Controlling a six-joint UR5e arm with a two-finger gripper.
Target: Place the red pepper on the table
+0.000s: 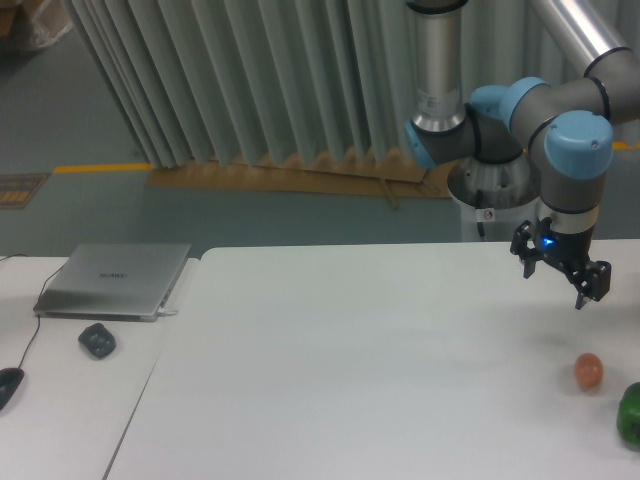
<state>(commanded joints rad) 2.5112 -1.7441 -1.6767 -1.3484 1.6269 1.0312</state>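
The red pepper is not in view. My gripper (556, 285) hangs a short way above the right side of the white table (350, 360). Its two dark fingers are spread apart with nothing between them, so it is open. It sits up and slightly left of a small orange-brown egg-shaped object (588, 370) that rests on the tabletop.
A dark green round pepper (630, 414) lies at the table's right edge, partly cut off by the frame. On the adjoining desk at left are a silver laptop (115, 281), a small dark lump (97, 340) and a mouse (8, 385). The arm's base stands behind the table at right.
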